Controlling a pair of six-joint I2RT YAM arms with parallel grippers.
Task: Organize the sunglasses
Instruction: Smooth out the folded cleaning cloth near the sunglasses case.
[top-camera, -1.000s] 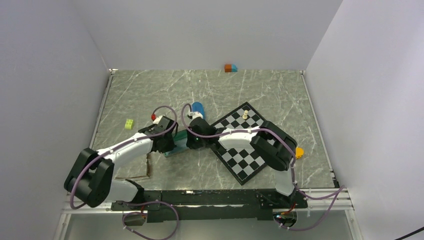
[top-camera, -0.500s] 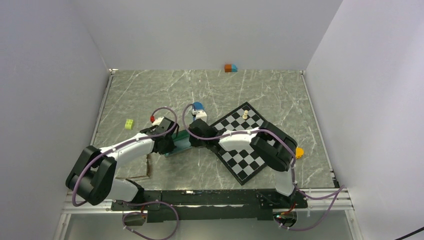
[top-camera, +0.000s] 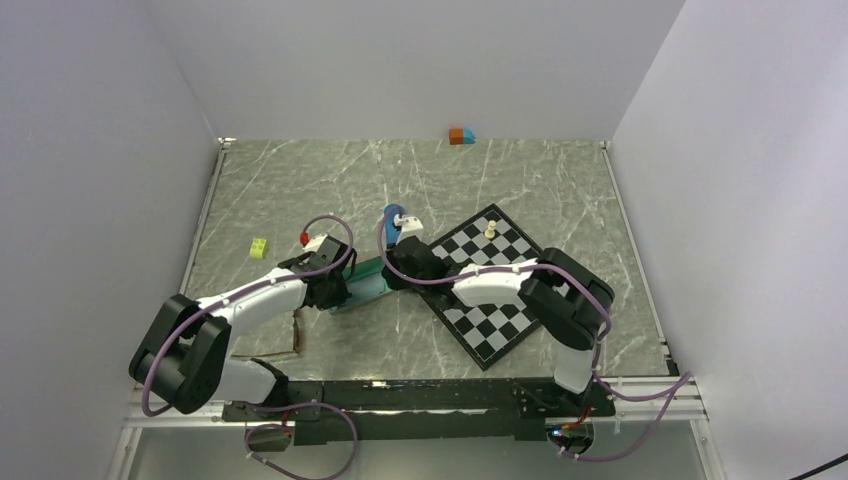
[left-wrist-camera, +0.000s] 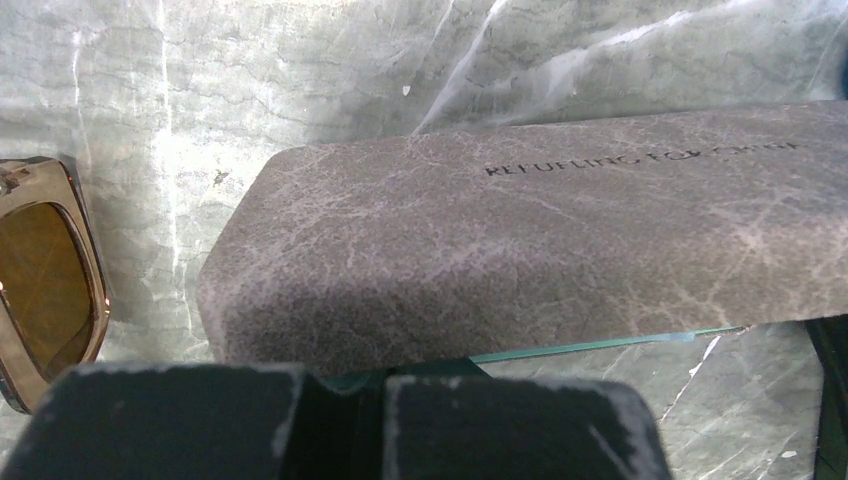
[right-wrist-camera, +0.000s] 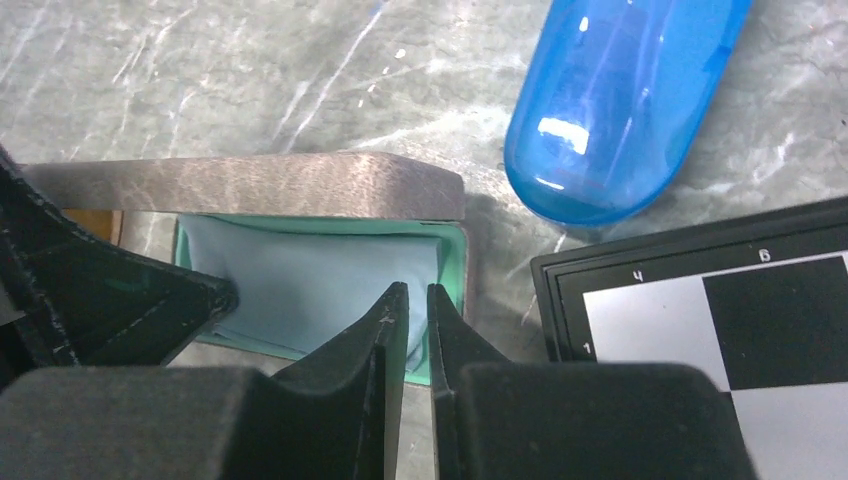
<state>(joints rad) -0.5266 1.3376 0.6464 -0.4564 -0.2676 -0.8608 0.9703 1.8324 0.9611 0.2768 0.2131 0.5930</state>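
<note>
Grey case (left-wrist-camera: 520, 250) on the worktop (top-camera: 300, 180), brown sunglasses (left-wrist-camera: 45, 270) beside: left pincer (left-wrist-camera: 345, 385) closed tight; right pincer (right-wrist-camera: 418, 295) barely parted (grip unclear).

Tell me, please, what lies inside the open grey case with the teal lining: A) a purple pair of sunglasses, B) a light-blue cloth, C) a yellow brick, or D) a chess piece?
B: in the right wrist view, a light-blue cloth covers the teal interior of the grey case beneath its raised lid.
</note>
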